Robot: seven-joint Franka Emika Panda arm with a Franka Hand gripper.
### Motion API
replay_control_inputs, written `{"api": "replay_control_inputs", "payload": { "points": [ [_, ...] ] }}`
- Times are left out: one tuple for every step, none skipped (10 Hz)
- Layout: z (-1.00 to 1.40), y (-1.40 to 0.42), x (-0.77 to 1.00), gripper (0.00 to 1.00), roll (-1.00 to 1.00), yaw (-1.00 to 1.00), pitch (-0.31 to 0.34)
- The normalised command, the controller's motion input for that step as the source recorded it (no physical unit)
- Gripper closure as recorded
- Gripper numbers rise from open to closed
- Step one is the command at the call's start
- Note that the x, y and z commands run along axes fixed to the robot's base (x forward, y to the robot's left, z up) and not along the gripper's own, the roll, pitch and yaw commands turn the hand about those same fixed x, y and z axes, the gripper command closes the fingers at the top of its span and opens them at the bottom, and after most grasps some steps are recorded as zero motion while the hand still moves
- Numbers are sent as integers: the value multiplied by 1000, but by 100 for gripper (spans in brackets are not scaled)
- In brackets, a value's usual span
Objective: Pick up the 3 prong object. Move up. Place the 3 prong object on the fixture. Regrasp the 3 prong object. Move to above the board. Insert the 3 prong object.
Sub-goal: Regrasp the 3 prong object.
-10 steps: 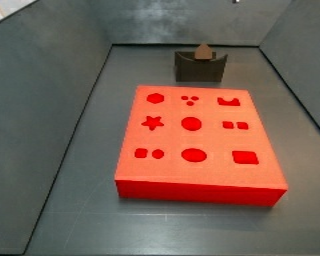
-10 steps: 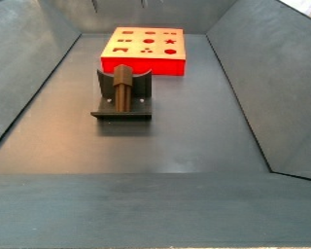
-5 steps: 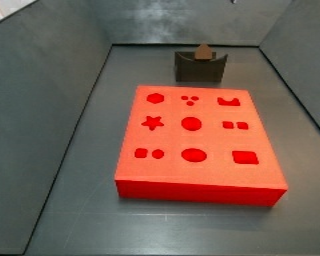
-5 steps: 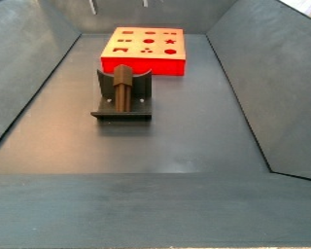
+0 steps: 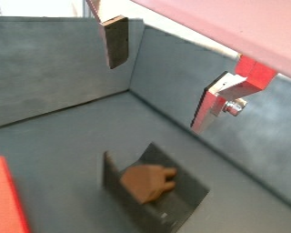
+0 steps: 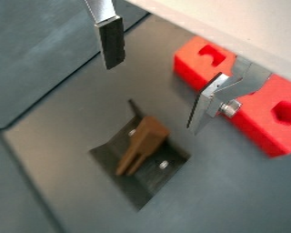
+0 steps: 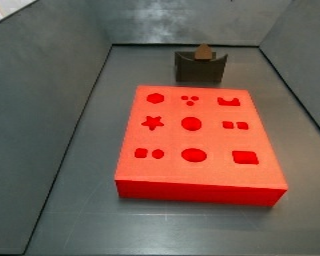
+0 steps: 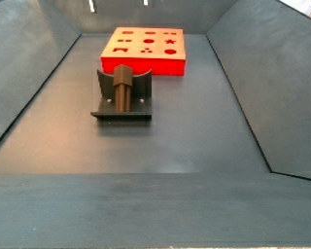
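Note:
The tan-brown 3 prong object rests in the notch of the dark fixture at the far end of the floor, behind the orange-red board. In a side view the object lies on the fixture in front of the board. My gripper is open and empty, high above the fixture. Both wrist views show the object well below the spread fingers. The side views show almost nothing of the gripper.
Grey sloping walls enclose the floor on all sides. A strip of the board shows in a wrist view beside the fixture.

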Motion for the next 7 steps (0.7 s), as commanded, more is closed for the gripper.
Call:
{"api": "replay_control_inputs", "payload": {
  "points": [
    [-5,-23,18,0,1000,43,-5],
    [-11,-22,24,0,1000,44,1],
    [-5,-25,38,0,1000,47,14],
    [-1,-28,49,0,1000,51,29],
    [-10,-32,68,0,1000,59,53],
    [-12,-36,79,0,1000,69,79],
    [-10,-37,88,0,968,86,113]
  ]
}}
